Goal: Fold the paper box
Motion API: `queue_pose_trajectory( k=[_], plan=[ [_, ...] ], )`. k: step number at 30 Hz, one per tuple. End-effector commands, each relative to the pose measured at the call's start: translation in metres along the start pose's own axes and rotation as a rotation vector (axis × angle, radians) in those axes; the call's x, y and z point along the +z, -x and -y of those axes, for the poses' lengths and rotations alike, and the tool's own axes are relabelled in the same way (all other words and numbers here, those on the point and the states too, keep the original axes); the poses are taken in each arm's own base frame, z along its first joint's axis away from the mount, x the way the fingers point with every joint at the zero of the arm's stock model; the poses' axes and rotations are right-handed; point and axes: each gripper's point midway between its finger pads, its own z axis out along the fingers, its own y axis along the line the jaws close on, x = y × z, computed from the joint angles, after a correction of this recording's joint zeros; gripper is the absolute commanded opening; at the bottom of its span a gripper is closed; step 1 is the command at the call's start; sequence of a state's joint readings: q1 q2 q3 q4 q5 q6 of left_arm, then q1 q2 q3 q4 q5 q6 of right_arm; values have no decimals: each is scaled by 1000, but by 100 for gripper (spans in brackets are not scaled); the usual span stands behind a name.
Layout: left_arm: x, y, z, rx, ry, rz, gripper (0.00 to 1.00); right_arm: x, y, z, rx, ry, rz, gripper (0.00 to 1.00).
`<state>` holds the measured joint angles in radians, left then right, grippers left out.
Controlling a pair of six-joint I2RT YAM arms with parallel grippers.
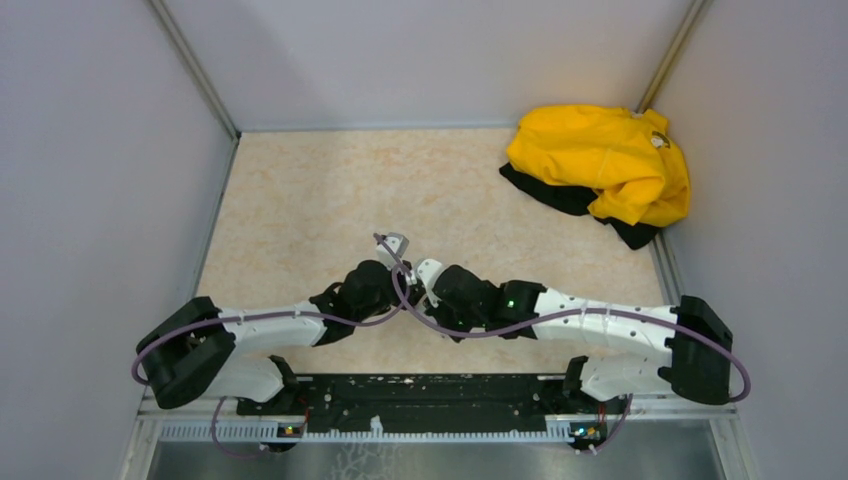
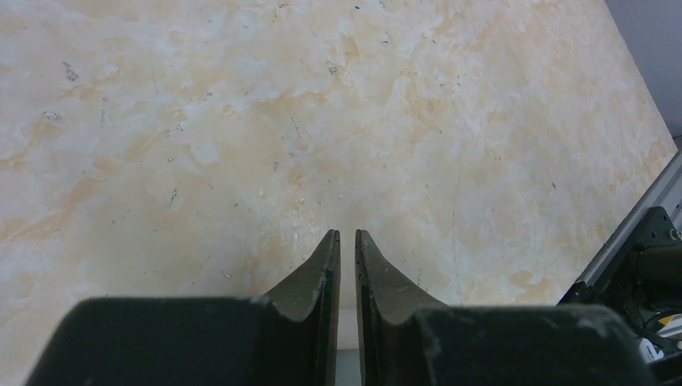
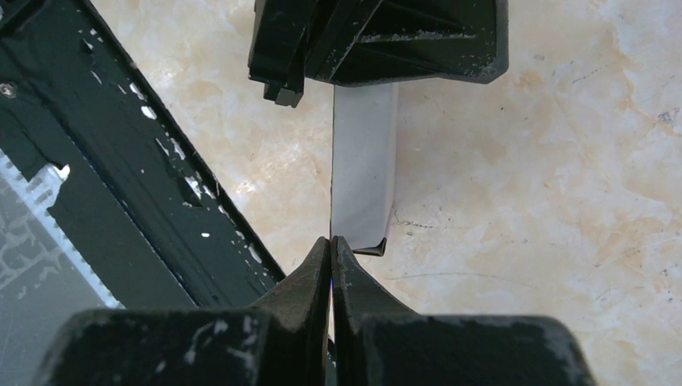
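Fingers [image 2: 318, 281] of the left gripper [image 2: 347, 235] stand narrow, clamped on the pale grey-white thin cardboard paper box [image 3: 363, 161] near the middle of the beige marbled table [image 1: 300, 200]. The right gripper [image 3: 330, 240] is pressed closed, its tips touching the box's lower corner, with the box at their 12 o'clock. A crumpled yellow garment [image 1: 605, 160] lies at 2 o'clock.

I see a yellow garment [image 1: 605, 160] bunched in the far right corner of the marbled beige table [image 1: 300, 200], lying on a black cloth [image 1: 548, 192]. Grey walls [image 1: 90, 150] on three sides. Black rail [image 1: 430, 392], white-flecked, along the near edge.
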<state>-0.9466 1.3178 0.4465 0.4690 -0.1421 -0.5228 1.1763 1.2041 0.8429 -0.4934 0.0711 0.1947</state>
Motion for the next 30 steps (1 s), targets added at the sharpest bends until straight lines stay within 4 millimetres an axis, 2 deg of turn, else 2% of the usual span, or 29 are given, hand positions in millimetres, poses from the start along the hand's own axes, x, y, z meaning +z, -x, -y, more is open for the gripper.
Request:
queue_pose_trajectory(
  k=[1,13,18,24,30],
  plan=[
    [-4,-42,-28,43,85,-147,18,10,-1,-3,12,1,16,0],
    [-4,-45,-28,38,81,-154,18,28,-33,1,74,-22,-47,0],
    [-3,-47,-29,37,80,-159,18,29,-39,4,93,-33,-60,0],
    [1,-45,-27,55,76,-155,18,8,-12,14,116,-36,31,0],
    [7,-33,-22,78,69,-137,18,-8,15,23,113,-41,103,0]
  ],
)
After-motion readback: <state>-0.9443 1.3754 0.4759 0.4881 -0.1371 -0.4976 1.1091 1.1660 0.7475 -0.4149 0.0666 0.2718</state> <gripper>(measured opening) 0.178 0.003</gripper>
